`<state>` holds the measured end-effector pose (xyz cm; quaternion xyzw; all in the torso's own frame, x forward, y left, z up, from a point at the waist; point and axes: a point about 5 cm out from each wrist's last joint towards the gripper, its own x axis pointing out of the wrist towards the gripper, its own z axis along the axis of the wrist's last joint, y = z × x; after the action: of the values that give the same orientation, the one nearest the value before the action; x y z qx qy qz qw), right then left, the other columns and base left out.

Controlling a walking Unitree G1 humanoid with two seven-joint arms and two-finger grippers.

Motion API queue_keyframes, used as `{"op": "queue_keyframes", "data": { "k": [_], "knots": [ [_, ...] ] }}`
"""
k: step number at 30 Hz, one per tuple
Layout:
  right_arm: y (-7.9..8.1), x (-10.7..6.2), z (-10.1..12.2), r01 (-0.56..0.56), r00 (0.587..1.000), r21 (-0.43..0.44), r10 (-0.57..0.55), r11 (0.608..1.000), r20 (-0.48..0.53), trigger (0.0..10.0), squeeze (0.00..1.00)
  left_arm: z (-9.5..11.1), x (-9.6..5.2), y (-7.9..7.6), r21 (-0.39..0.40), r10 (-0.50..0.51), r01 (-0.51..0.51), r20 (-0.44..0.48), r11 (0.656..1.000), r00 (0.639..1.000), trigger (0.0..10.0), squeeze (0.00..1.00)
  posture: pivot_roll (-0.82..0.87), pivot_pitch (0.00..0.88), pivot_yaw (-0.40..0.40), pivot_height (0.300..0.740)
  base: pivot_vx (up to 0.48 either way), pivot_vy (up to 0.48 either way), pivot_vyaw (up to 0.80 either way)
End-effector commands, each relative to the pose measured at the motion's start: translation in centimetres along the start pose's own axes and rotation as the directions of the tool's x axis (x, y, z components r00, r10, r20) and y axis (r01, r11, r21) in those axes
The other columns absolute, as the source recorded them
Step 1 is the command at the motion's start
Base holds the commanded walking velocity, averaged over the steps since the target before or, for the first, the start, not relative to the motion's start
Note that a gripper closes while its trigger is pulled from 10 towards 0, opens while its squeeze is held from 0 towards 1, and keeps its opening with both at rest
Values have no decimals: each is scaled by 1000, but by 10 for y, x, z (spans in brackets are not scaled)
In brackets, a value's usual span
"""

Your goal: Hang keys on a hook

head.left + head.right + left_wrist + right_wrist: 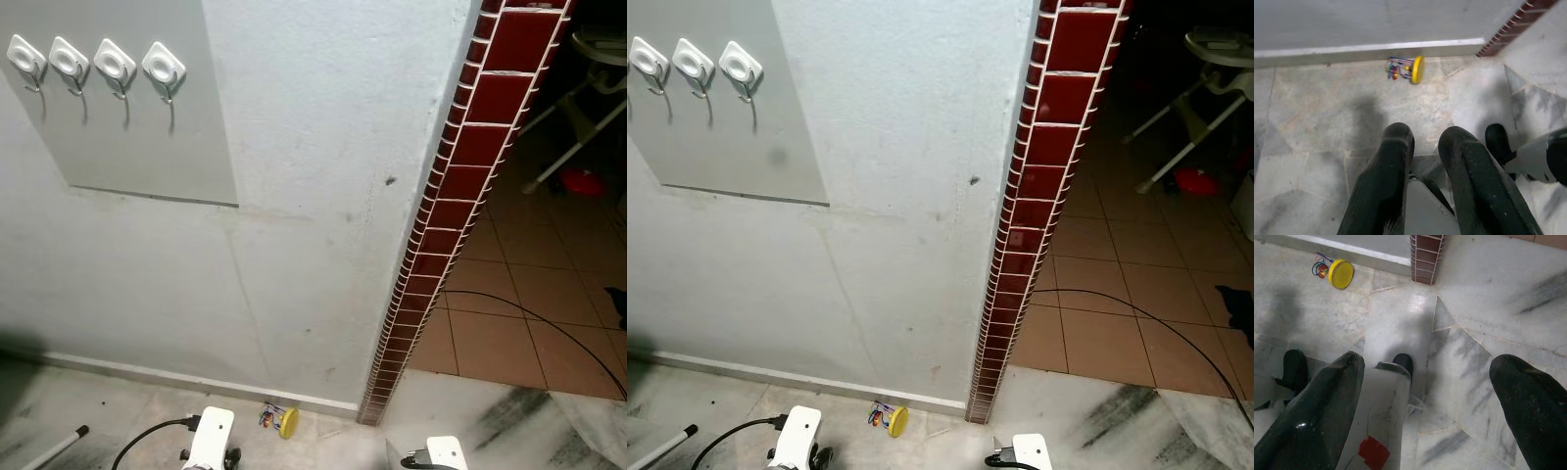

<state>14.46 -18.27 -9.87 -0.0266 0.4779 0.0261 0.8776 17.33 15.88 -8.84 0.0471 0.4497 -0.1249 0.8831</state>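
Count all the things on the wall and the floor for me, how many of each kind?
White diamond-shaped wall hooks with metal prongs: 4
Bunch of keys with a round yellow tag, on the floor by the wall: 1
Black cable across the brown tiles: 1
Total: 6

Right gripper (1432, 396) jaws wide apart; keys (1334, 271) on floor (1488, 308).

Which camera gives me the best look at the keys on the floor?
The right wrist view: the keys, with their yellow tag and coloured rings, lie large and sharp beside the wall. The left wrist view shows them smaller; both eye views show them tiny at the wall's foot.
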Motion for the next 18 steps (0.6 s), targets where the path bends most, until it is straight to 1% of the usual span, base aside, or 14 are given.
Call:
{"op": "queue_keyframes", "data": {
  "k": [1, 5, 7, 9, 11, 12, 13, 15, 16, 17, 18],
  "knots": [
    [-1, 0, 4, 0, 1000, -10, 0, 1000, 16, 10000, 1000, 2, 0, 3, 21, -1, 1, 9, 1000, 1000, 10000, 0, -49, 0, 5, 740, 0, 0, 0],
    [-3, 0, 4, 1, 1000, -16, 0, 1000, 20, 10000, 1000, -1, -1, 4, 11, 11, -11, 4, 1000, 1000, 10000, 0, -49, 0, 5, 740, 0, 0, 0],
    [-3, 0, 7, -8, 999, 2, 8, 1000, 36, 10000, 1000, -3, -2, 6, -25, 27, -27, 3, 999, 1000, 10000, 0, -49, 0, 5, 740, 0, 0, 0],
    [-3, 0, 7, -11, 999, 6, 11, 1000, 40, 10000, 1000, -3, -2, 6, -33, 29, -29, 3, 999, 1000, 10000, 0, -49, 0, 5, 740, 0, 0, 0],
    [-3, 0, 7, -5, 999, -8, 5, 1000, 37, 10000, 1000, -4, -2, 8, -62, 51, -51, 3, 997, 999, 10000, 0, -48, 0, 4, 740, 0, 0, 0],
    [-3, 0, 7, -4, 999, -13, 5, 1000, 36, 10000, 1000, -4, -2, 8, -67, 54, -54, 5, 996, 999, 10000, 0, -48, 0, 4, 740, 0, 0, 0],
    [-3, 1, 7, 0, 999, -30, 1, 1000, 36, 10000, 1000, -3, -2, 8, -55, 57, -57, 10, 997, 998, 10000, 0, -47, 0, 3, 740, 0, 0, 0],
    [-2, 1, 7, -4, 999, -28, 5, 1000, 35, 10000, 1000, -2, -2, 8, -54, 53, -53, 14, 997, 998, 10000, 0, -46, 0, 3, 740, 0, 0, 0],
    [-1, 0, 6, -15, 999, -21, 16, 1000, 32, 10000, 871, -1, -2, 7, -59, 47, -46, 23, 997, 999, 10000, 0, -47, 0, 5, 740, 0, 0, 0],
    [-1, 0, 6, -15, 999, -21, 16, 1000, 32, 10000, 871, -1, -2, 7, -59, 47, -46, 23, 997, 999, 10000, 0, -47, 0, 5, 740, 0, 0, 0],
    [0, 0, 5, -23, 999, -19, 23, 1000, 29, 10000, 0, 0, -1, 7, -61, 45, -43, 24, 997, 999, 10000, 0, -48, 0, 6, 740, 0, 0, 0]
  ]
}}
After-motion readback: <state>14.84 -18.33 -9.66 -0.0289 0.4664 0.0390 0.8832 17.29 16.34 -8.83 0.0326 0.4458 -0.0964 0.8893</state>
